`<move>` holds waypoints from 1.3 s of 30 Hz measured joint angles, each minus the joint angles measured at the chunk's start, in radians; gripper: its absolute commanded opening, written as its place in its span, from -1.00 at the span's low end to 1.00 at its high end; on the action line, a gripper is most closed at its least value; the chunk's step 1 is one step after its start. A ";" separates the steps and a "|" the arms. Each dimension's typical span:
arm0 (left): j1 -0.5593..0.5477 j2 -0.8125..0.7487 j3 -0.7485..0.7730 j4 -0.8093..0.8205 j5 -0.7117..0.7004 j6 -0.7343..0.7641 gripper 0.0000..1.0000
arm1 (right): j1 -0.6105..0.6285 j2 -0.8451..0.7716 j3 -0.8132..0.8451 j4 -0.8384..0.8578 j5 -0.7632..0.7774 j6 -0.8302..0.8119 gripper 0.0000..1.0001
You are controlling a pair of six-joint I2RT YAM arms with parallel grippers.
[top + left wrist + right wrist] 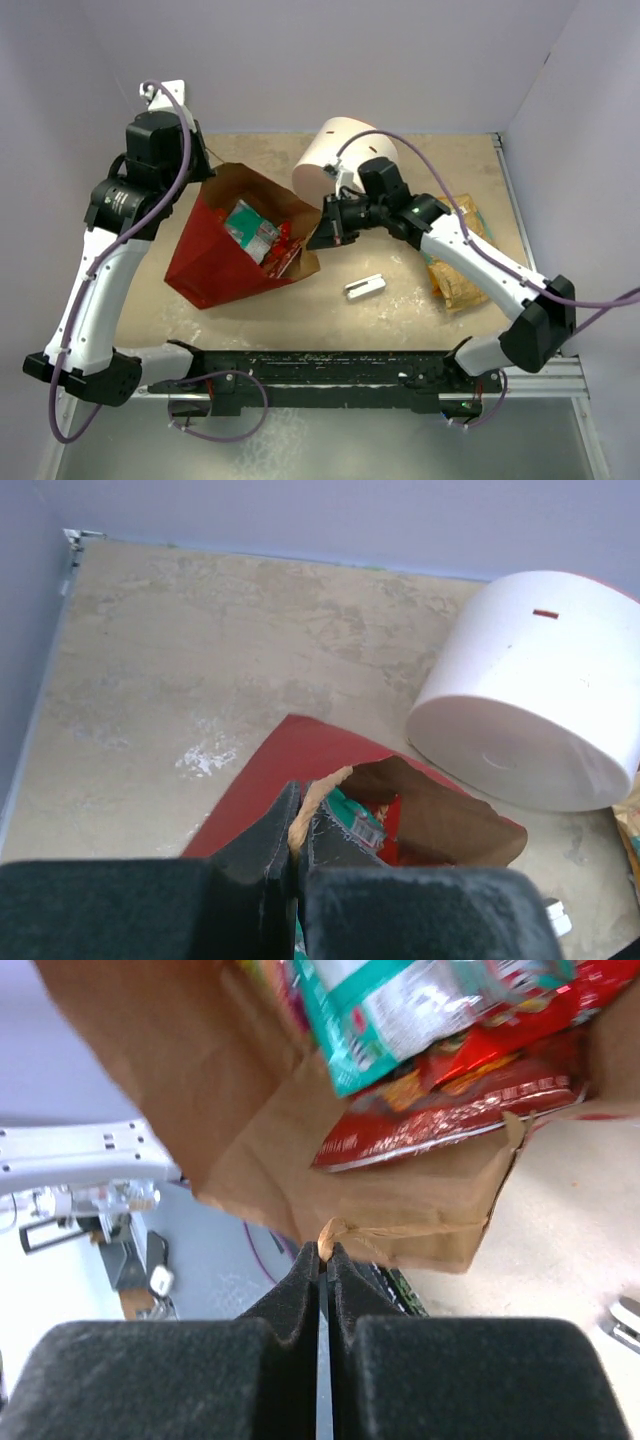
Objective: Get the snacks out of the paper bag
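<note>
Left gripper (303, 810) pinches the upper-left rim of the paper bag (212, 258), right gripper (325, 1260) its right rim; the bag lies mouth agape left of centre on the bench (300, 312), teal and red snacks (256, 236) inside, a white cylinder (325, 160) just beyond, upper centre.

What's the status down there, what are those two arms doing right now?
Left gripper shut on paper bag rim. Right gripper shut on the opposite rim. Snacks inside, none gripped. White cylinder close beside bag mouth.
</note>
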 measured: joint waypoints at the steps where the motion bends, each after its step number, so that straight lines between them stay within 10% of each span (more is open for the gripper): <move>1: 0.000 -0.010 -0.031 0.028 0.010 0.009 -1.00 | 0.011 0.013 0.000 0.009 -0.006 -0.011 -1.00; 10: 0.001 -0.263 -0.381 0.072 0.105 -0.135 -1.00 | 0.050 0.055 -0.120 0.064 -0.034 -0.076 -0.84; 21: 0.000 -0.445 -0.458 -0.020 0.254 -0.379 -1.00 | 0.056 -0.117 -0.190 -0.164 0.154 -0.249 0.20; 30: 0.000 -0.381 -0.431 -0.045 0.317 -0.430 -1.00 | 0.110 -0.197 -0.134 -0.075 0.172 -0.450 0.30; 39: 0.000 -0.335 -0.424 -0.035 0.360 -0.448 -1.00 | 0.426 -0.364 -0.384 0.281 0.071 -0.738 0.35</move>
